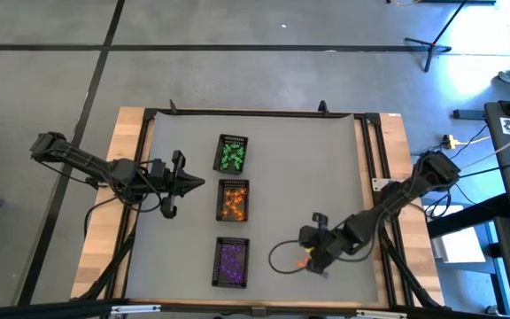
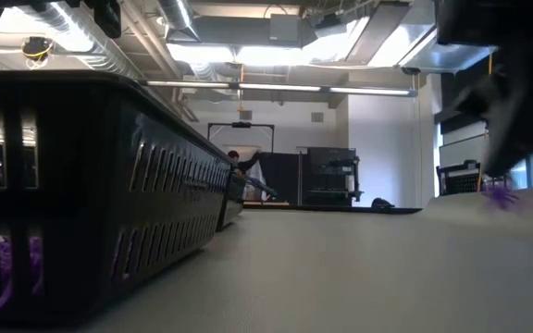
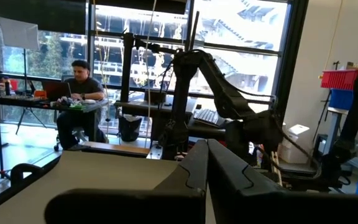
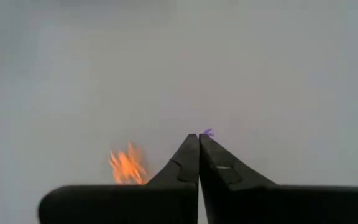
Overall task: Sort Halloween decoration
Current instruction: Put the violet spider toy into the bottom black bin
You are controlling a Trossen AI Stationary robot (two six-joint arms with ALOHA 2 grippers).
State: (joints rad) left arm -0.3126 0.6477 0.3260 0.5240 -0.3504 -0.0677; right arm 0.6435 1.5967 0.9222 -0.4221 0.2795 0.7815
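I have the right gripper (image 4: 199, 138) above the mat, right of the purple tray (image 1: 231, 263), jaws together on a purple trinket (image 4: 207, 132) at their tips. That tray is nearest. The left gripper (image 1: 200, 184), shut, waits left of the orange tray (image 1: 233, 200)

3 trays (image 1: 232, 206) in column (seemingly aligned)

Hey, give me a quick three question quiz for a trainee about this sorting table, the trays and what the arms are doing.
1. True or false: the right gripper has its fingers shut on a purple trinket.
2. Which tray sits between the other two: A green, B orange, C purple?
3. Fill in: loose beside the right gripper lies an ___ trinket.

Key: 1 true; 2 B; 3 orange.
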